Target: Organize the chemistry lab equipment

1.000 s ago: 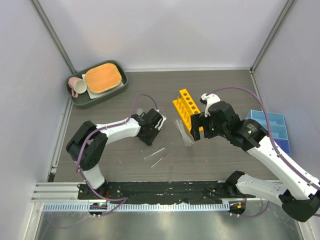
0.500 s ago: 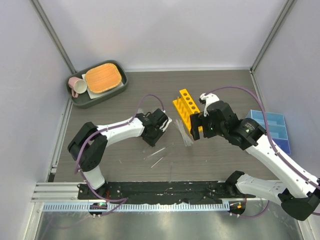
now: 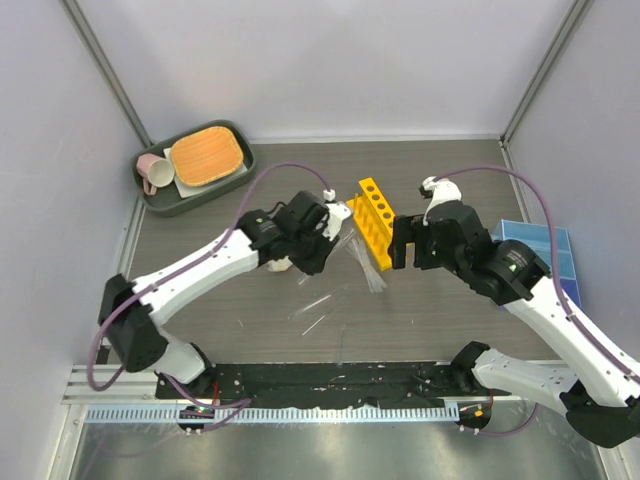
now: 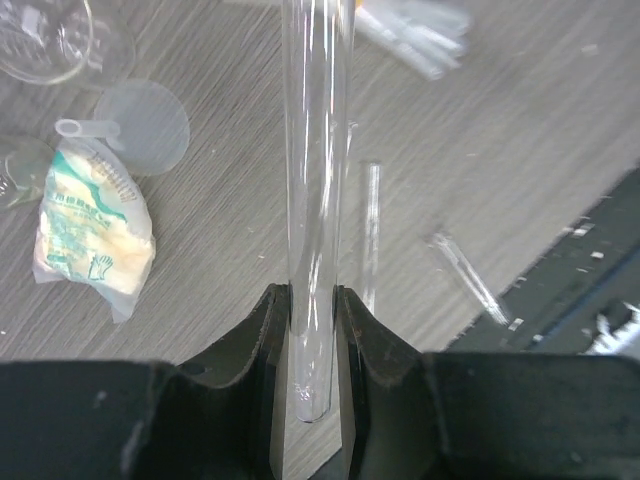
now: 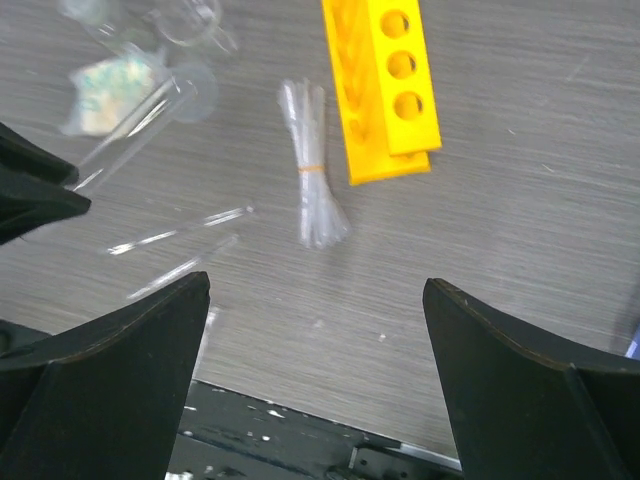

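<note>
Now the left arm has stretched out toward 1 o'clock since a second ago. Its left gripper (image 3: pixel 336 222), which was over the mid-table, sits just beside the yellow-orange test tube rack (image 3: pixel 372 220) on the rack's 9 o'clock side. The jaws are clamped on the closed end of one clear tube (image 4: pixel 317 150), which juts out past the fingers. The right gripper (image 3: pixel 408 245) has drifted slightly toward 1 o'clock and hangs at the rack's 3 o'clock side, its jaws spread wide with nothing in them.

Between the two claws, at the rack's 6 o'clock end, lies the clear pipette bundle (image 3: pixel 362 262), tied with an orange band. Toward 7 o'clock from it, two loose thin tubes (image 3: pixel 311 306) lie flat on the table, near each other but apart.

Below the left wrist are a small clear beaker (image 4: pixel 50 40), a clear funnel (image 4: pixel 145 125) and a green-printed packet (image 4: pixel 90 230); a second glass rim is cut off at the picture's edge.

The blue three-compartment tray (image 3: pixel 550 240) sits at 3 o'clock, partly behind the right arm. The grey tray (image 3: pixel 180 205), with one orange pad (image 3: pixel 207 155) and one pink mug (image 3: pixel 152 172), is at 10 o'clock.
</note>
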Robot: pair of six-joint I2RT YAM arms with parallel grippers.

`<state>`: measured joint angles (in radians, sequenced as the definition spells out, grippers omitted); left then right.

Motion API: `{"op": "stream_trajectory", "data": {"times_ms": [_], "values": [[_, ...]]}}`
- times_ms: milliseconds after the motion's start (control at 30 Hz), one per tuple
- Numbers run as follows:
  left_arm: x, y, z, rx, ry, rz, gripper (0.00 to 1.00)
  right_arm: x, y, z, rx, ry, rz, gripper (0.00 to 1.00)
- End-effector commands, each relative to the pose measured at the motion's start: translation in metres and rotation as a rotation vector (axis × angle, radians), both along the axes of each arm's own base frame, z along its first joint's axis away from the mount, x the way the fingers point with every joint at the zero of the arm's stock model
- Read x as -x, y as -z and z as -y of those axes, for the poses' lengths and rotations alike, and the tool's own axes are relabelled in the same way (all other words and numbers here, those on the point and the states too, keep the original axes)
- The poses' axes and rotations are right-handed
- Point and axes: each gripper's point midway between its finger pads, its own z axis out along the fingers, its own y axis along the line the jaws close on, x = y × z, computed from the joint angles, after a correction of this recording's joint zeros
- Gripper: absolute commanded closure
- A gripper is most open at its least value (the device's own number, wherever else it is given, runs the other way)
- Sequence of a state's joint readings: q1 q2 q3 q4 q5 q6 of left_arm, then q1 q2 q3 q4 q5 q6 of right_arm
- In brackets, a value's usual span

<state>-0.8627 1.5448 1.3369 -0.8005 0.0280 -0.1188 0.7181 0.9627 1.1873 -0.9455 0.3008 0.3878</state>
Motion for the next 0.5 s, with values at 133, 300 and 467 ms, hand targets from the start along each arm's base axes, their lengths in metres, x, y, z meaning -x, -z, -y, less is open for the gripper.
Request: {"op": "stream_trajectory", "data": {"times_ms": [133,300,467], "values": [[0.039,-0.101,0.01,0.406,0.107,0.052,0.99,0.031,-0.079,-0.059,-0.36,-0.255,0.034,0.07],[0.06,-0.131,0.007,0.62,0.182,0.049,0.99,0.056,-0.114,-0.091,-0.484,-0.474,0.007,0.08],[0.085,-0.144,-0.001,0.735,0.262,0.022,1.0,0.076,-0.15,-0.107,-0.572,-0.64,0.017,0.09]]}}
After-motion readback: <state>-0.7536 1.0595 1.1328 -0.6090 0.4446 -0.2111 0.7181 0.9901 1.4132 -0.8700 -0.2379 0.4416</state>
